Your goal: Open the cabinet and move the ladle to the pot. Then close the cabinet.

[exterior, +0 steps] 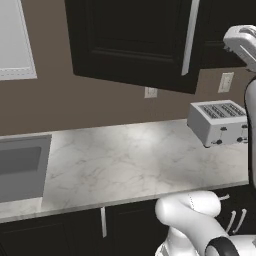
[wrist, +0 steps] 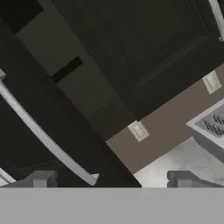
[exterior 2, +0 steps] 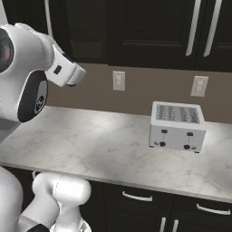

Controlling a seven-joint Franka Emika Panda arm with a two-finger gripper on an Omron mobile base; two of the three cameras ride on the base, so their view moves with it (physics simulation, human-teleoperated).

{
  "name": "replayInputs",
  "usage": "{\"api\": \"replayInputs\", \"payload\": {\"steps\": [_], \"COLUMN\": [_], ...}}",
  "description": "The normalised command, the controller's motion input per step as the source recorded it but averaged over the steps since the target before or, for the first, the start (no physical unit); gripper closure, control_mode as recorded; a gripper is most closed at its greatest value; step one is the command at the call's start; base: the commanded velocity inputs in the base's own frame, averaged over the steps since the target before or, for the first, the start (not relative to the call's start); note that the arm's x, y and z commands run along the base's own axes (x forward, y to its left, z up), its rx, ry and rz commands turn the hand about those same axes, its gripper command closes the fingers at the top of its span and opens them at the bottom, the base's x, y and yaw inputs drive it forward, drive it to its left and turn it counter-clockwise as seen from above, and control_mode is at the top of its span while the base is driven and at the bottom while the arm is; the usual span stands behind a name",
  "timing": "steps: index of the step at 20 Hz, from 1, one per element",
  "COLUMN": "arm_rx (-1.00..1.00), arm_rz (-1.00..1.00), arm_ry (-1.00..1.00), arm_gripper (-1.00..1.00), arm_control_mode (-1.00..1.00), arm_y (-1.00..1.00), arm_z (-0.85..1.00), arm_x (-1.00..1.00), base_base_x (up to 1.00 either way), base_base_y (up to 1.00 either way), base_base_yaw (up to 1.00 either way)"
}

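Observation:
The black upper cabinet (exterior: 135,45) has its wide door swung partly out from the wall, with the long silver bar handle (exterior: 190,37) on its free edge. In the hand view that handle (wrist: 43,135) runs slantwise just above my left fingertip (wrist: 41,179). My gripper (wrist: 111,180) is open and holds nothing. Past the door's edge a strip of dim cabinet interior (wrist: 48,41) shows. My hand (exterior 2: 65,70) hangs high, just below the handle (exterior 2: 47,18). The ladle and the pot are out of view.
A silver toaster (exterior: 217,122) (exterior 2: 176,127) stands on the marble counter (exterior: 125,165) at the right. A grey sink (exterior: 20,165) is set into the counter's left end. Wall outlets (exterior 2: 118,80) sit on the brown backsplash. More black upper doors (exterior 2: 154,27) hang to the right.

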Motion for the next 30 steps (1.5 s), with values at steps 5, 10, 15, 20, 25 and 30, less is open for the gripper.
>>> {"api": "replayInputs", "payload": {"steps": [5,10,15,20,25,30], "arm_rx": [0.17,0.05,0.00,0.00,0.01,0.01], "arm_rz": [0.40,0.45,0.41,0.28,0.18,0.03], "arm_ry": [0.00,0.00,0.00,-0.02,-0.05,-0.02], "arm_gripper": [-1.00,-1.00,-1.00,-1.00,-1.00,-1.00], "arm_control_mode": [-1.00,-1.00,-1.00,-1.00,-1.00,-1.00], "arm_y": [-0.31,-0.18,-0.01,0.00,0.00,0.01], "arm_z": [0.00,-0.09,-0.13,-0.21,-0.08,-0.07], "arm_x": [0.10,0.23,0.29,0.33,0.27,0.33], "base_base_x": [0.00,0.00,0.00,0.00,0.00,0.00], "base_base_y": [0.00,0.00,0.00,0.00,0.00,0.00], "base_base_yaw": [0.00,0.00,0.00,0.00,0.00,0.00]}}
